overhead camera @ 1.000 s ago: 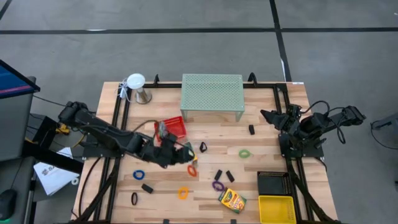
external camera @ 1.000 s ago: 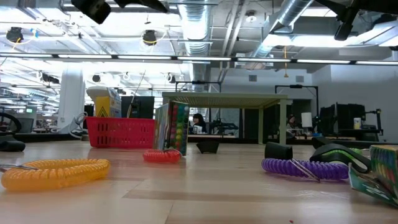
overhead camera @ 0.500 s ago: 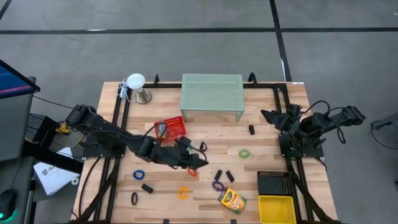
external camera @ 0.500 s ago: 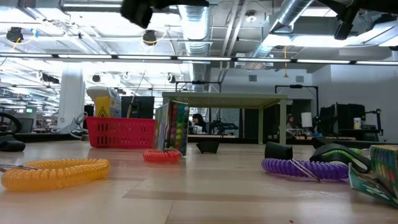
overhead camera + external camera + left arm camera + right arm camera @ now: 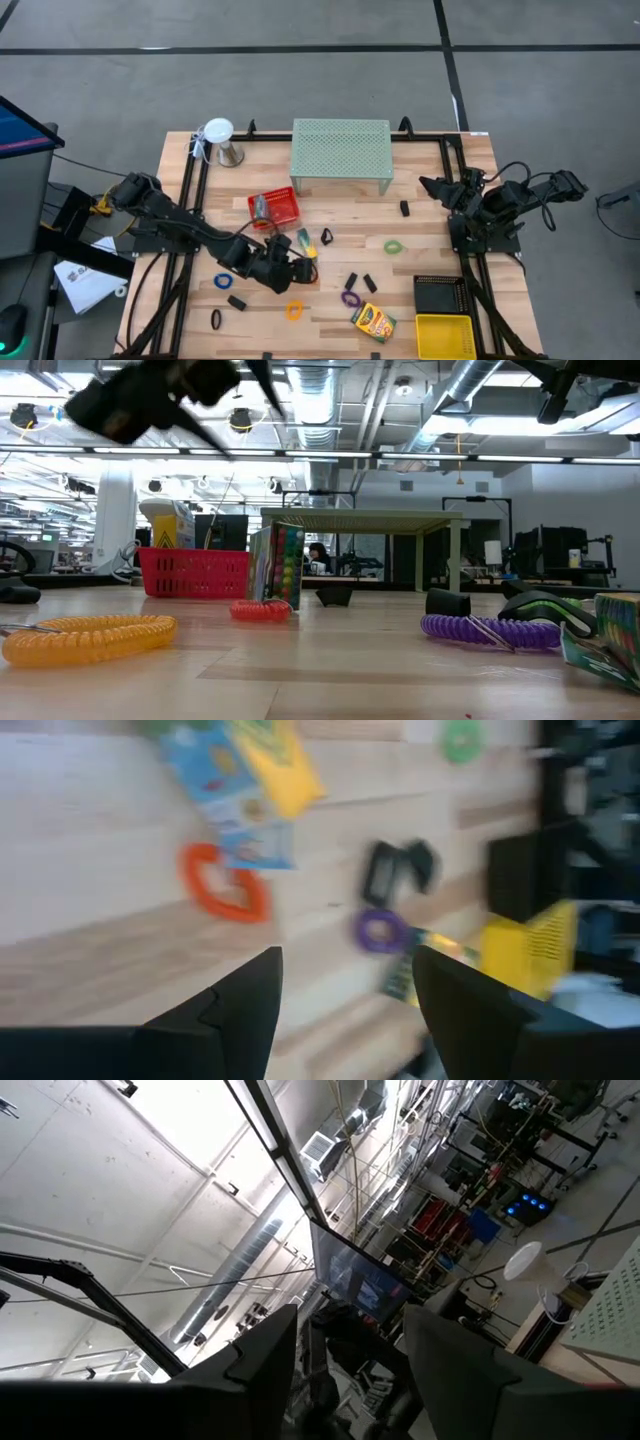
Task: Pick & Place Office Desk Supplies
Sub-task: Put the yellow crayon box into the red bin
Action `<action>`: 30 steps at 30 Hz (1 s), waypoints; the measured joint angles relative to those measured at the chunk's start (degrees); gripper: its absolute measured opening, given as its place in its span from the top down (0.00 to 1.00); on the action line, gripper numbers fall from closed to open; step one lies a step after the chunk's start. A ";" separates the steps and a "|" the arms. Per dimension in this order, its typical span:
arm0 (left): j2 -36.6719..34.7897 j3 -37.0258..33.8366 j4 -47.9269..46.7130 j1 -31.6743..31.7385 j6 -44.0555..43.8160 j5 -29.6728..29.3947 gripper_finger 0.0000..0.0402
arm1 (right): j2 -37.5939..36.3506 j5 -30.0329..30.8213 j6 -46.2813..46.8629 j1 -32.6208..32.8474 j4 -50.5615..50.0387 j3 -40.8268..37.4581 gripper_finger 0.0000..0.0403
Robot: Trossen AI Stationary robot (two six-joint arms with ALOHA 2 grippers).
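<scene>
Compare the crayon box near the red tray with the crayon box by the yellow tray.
The crayon box near the red tray stands on its narrow edge; the crayon box by the yellow tray lies flat. The first sits mid-table beside an orange-red loop, the second at the front edge near a purple loop. Both are yellow-green.

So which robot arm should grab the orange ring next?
The left one, probably. The left gripper hangs part open well above the table, still short of the orange ring, with nothing between its fingers. The right gripper is folded back at the table's far right edge, pointing in over the table, tilted slightly up.
</scene>
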 joint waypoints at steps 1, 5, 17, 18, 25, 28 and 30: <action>1.14 -0.01 1.10 0.09 -0.14 -0.03 0.46 | -0.01 0.00 0.00 0.01 -0.03 0.00 0.55; 5.35 0.03 6.66 0.68 -0.75 0.01 0.47 | -0.03 0.00 0.02 0.01 -0.05 0.00 0.55; 9.51 0.03 5.92 1.85 -1.41 -0.54 0.47 | -0.05 0.00 0.07 0.01 0.18 -0.02 0.55; 9.50 0.05 4.80 2.24 -1.41 -0.75 0.47 | -0.05 -0.02 0.07 0.01 0.18 0.00 0.55; 9.48 0.01 3.04 4.83 1.61 -0.91 0.47 | -0.05 -0.02 0.26 0.01 0.18 0.00 0.55; 9.48 0.01 3.05 5.75 3.03 0.66 0.47 | -0.05 -0.21 0.25 0.01 0.18 0.00 0.55; 9.48 0.01 3.05 5.95 3.98 1.71 0.47 | -0.05 -0.35 0.30 0.01 0.19 0.00 0.55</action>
